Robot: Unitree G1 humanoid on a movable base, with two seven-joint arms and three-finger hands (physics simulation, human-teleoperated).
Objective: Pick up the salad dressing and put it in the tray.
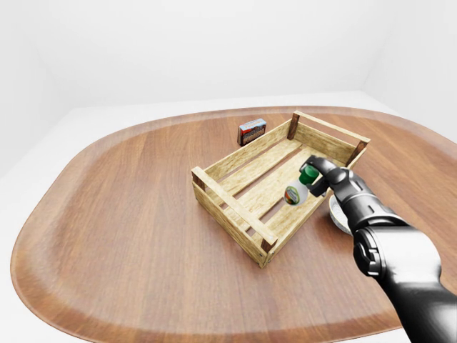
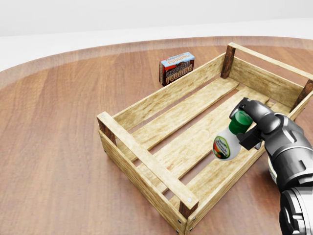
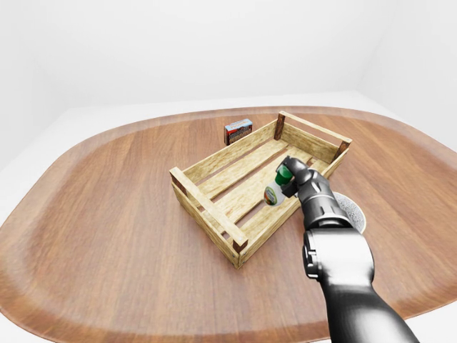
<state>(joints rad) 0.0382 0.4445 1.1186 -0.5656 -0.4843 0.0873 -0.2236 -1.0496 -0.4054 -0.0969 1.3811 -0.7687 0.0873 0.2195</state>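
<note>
Bottle: the salad dressing bottle (image 2: 226, 143) is held tilted, green cap up and toward the right of the head view, label turned toward the camera. It hangs over the slats at the right-hand side of the crate and appears to be clear of them, though contact cannot be ruled out.

Right robot hand: the right robot hand (image 2: 247, 128) is closed round the bottle at the cap and neck, so the white body is left hanging free below the fingers. A neck grasp of this kind is judged to let the base be brought down first.

Left robot hand: not seen in any view.

Crate: the wooden crate (image 2: 146, 156) that serves as the tray lies slantwise on the tabletop (image 2: 58, 147), with slatted floor and low walls. The bottle is held inside its outline, low against the near wall, presumably so that the drop is short and rolling is checked by the walls.

Other things: a pudding box (image 2: 177, 68) stands just outside the crate's far long wall in the head view. A round white dish (image 3: 350, 211) lies on the tabletop beside the crate, partly hidden by the arm.

Stage: the carry is judged nearly done; release over the slats is what remains.

Risk: gaps between slats could catch the rounded base on release.
</note>
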